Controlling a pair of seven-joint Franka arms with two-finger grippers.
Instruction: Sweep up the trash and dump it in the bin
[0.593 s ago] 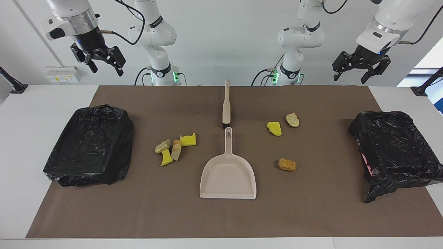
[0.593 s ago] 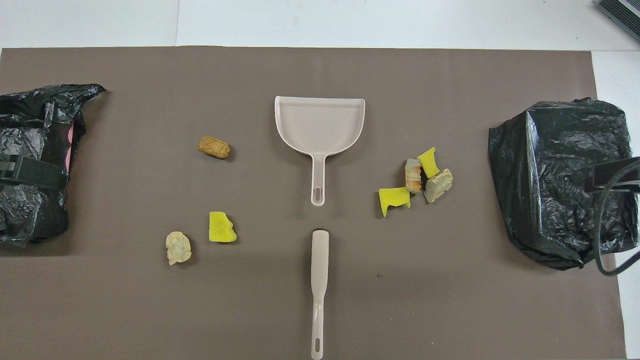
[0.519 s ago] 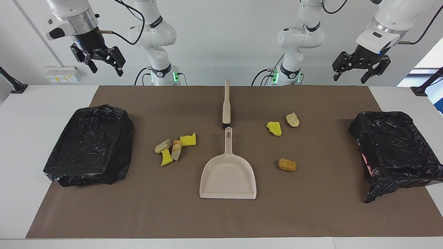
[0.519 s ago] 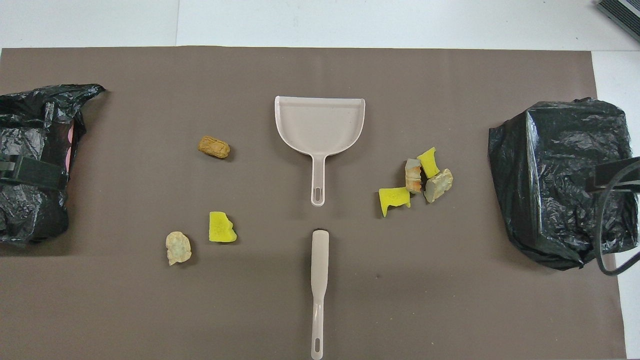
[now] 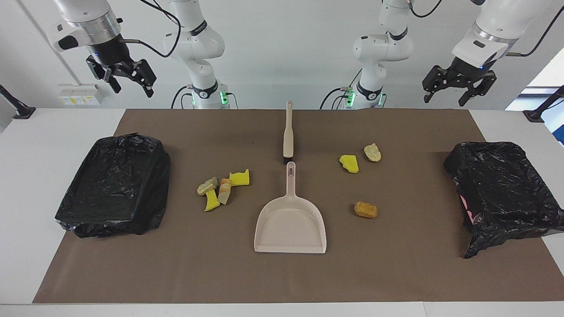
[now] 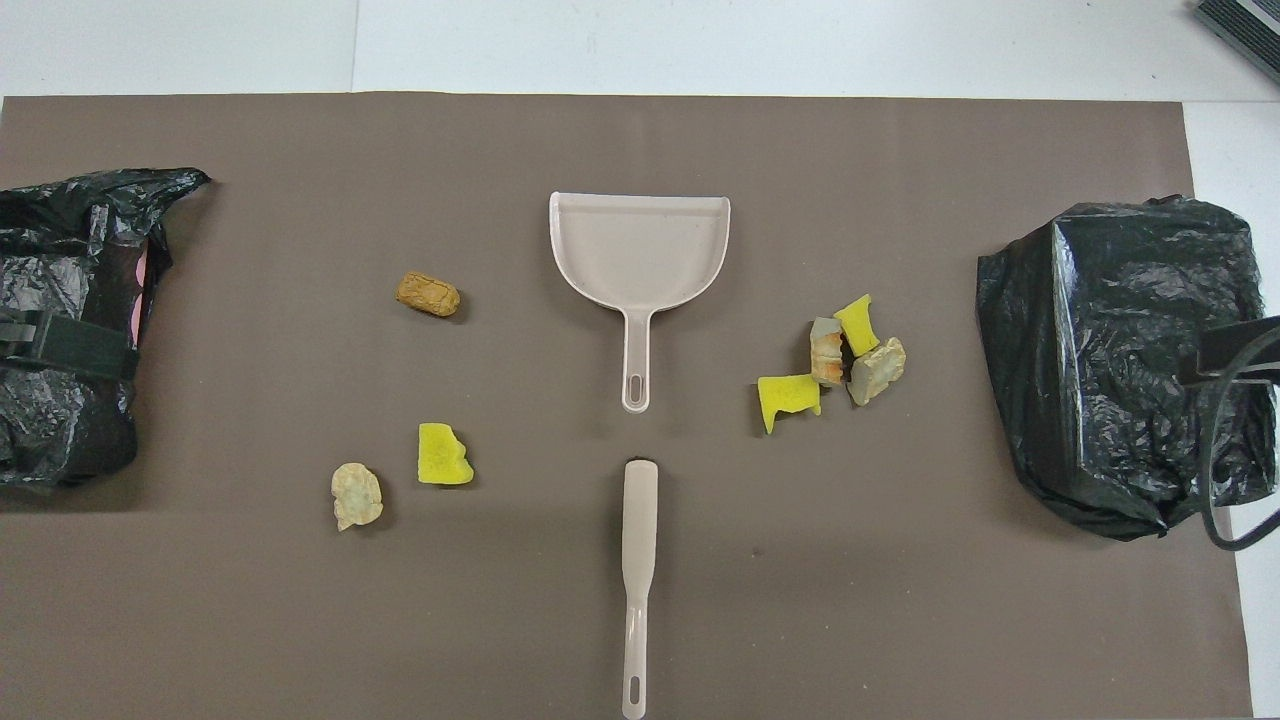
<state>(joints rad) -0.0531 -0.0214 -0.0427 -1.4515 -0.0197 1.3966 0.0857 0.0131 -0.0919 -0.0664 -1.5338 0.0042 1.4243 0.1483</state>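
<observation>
Two claws, left claw (image 5: 458,90) and right claw (image 5: 128,79), spread (both empty), seven trash lumps (image 5: 222,187), two bins (image 5: 116,185)

Seven yellow and tan trash lumps (image 5: 220,190) lie scattered beside the dustpan (image 5: 290,226).

White table (image 5: 53,132) under a brown mat (image 5: 396,273). On the mat: beige dustpan (image 5: 291,226) at centre, brush (image 5: 288,132) at 12 o'clock. 4 trash lumps (image 5: 222,188) clustered at 9 o'clock, 3 more lumps (image 5: 361,176) spread at 3 o'clock. 2 black-bagged bins (image 5: 116,187) at the 9 and 3 o'clock ends.
</observation>
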